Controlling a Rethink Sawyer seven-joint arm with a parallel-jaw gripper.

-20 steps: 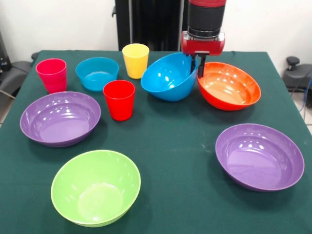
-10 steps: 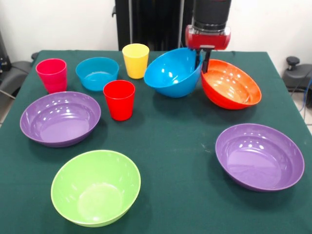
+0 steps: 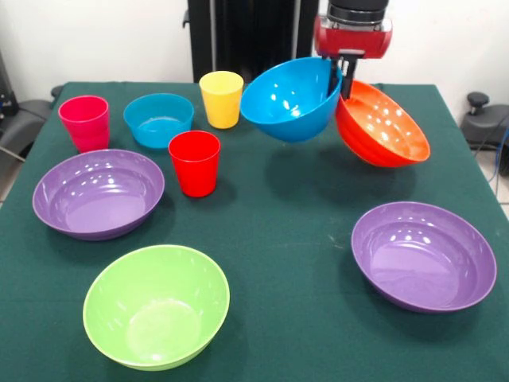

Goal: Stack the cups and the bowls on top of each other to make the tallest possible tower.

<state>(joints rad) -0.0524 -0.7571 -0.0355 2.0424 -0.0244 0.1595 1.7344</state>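
Observation:
My gripper (image 3: 343, 79) is shut where two rims meet, holding the deep blue bowl (image 3: 290, 99) on the left and the orange bowl (image 3: 386, 127) on the right. Both hang tilted above the table at the back right. Standing on the cloth are the yellow cup (image 3: 221, 99), red cup (image 3: 195, 163), pink cup (image 3: 84, 122) and smaller blue bowl (image 3: 159, 119). One purple bowl (image 3: 98, 193) lies at the left, another purple bowl (image 3: 423, 255) at the right, and the lime green bowl (image 3: 157, 306) at the front. No tower stands.
A dark green cloth (image 3: 302, 239) covers the table. Black equipment stands beyond the left edge (image 3: 20, 119) and beyond the right edge (image 3: 481, 119).
The gripper has risen and moved slightly right, lifting the deep blue bowl and the orange bowl off the table. The orange bowl now tilts more steeply.

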